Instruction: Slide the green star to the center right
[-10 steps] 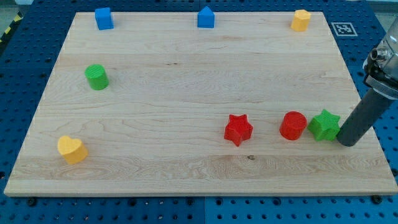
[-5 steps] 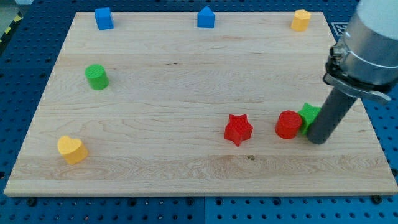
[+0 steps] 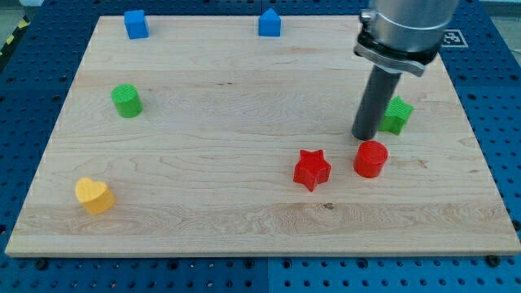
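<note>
The green star (image 3: pixel 397 115) lies at the view's right, about mid-height on the wooden board (image 3: pixel 203 220), partly hidden by my rod. My tip (image 3: pixel 364 136) rests on the board just left of the star and slightly lower, touching or nearly touching it. The red cylinder (image 3: pixel 371 158) sits just below my tip. The red star (image 3: pixel 312 169) lies further left of that cylinder.
A green cylinder (image 3: pixel 126 100) stands at the left. A yellow heart (image 3: pixel 94 195) lies at the lower left. A blue block (image 3: pixel 136 24) and a blue house-shaped block (image 3: pixel 269 23) sit along the top edge. My arm hides the top right corner.
My tip has moved up and to the left. The green star has gone up the board from beside the red cylinder. The red cylinder has shifted slightly left.
</note>
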{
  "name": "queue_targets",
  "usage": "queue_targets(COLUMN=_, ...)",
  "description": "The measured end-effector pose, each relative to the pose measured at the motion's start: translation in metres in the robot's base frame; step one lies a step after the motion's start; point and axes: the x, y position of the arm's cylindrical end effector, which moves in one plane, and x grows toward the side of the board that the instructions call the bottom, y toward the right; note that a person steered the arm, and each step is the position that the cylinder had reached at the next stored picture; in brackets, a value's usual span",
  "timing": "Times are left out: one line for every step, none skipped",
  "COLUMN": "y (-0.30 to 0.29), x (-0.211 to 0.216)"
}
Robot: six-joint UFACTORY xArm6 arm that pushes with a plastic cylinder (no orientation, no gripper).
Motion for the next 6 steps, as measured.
queue_targets(y=0.002, x=-0.009)
queue_targets(y=0.027, x=-0.011)
queue_targets(y=0.062, x=-0.007)
queue_targets(y=0.082, x=-0.008)
queue_targets(y=0.084, x=-0.012)
queue_targets(y=0.084, x=-0.012)
